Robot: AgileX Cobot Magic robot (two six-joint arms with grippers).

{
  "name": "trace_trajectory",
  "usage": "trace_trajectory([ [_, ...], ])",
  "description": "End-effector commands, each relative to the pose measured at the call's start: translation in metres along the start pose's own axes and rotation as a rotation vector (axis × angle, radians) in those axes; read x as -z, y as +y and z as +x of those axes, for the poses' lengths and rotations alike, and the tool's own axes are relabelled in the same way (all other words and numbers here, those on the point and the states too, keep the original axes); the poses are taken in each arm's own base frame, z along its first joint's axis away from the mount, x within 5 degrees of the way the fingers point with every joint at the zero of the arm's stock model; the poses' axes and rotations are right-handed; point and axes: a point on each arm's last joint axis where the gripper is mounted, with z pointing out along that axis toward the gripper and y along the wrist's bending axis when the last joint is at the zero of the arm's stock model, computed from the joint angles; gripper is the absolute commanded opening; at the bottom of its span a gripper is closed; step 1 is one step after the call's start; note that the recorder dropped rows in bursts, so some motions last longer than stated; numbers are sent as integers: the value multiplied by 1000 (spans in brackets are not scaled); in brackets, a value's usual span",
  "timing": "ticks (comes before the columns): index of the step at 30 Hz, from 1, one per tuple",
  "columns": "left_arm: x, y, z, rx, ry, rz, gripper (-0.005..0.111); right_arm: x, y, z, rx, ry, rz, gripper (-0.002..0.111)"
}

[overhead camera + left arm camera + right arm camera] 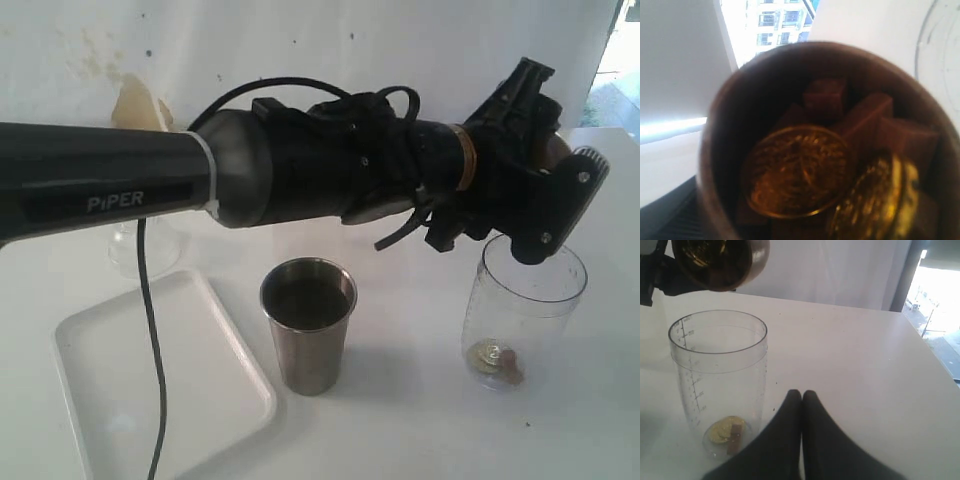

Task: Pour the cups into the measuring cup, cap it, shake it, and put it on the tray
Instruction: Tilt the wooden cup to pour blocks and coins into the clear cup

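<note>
The left end effector [562, 178] grips the small round brown wooden cup [552, 150], which is tipped over just above the rim of the large clear plastic measuring cup [523, 300]. The measuring cup stands upright on the white surface [420, 420]. The wooden cup holds gold coins [797, 172] and brown blocks [865, 117]. A coin and a block lie at the measuring cup's bottom. The right end effector [801, 402], closed on nothing, sits near the measuring cup.

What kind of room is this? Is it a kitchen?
Probably a robot test room, not a kitchen. A black robot arm reaches over a plain white table in front of a stained white wall, and a window shows tall buildings outside.
</note>
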Motion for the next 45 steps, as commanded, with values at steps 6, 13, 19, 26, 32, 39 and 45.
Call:
trace_trajectory([
  [6,-7,-6,-3,-122,-12,-9,0,0,0,-1,1,-12,7,0],
  [13,-7,-5,-3,-229,-13,-21,0,0,0,-1,1,-12,7,0],
  [19,-7,-5,-2,-301,-3,-18,0,0,0,-1,1,-12,7,0],
  [26,-7,-5,-2,-336,-4,-22,0,0,0,-1,1,-12,7,0],
  [32,-7,-4,-2,-405,0,-25,0,0,0,-1,1,-12,7,0],
  [39,-7,-4,-2,-527,2,-35,0,0,0,-1,1,-12,7,0],
  [45,-7,-3,-4,-528,-6,-40,0,0,0,-1,1,-12,7,0],
])
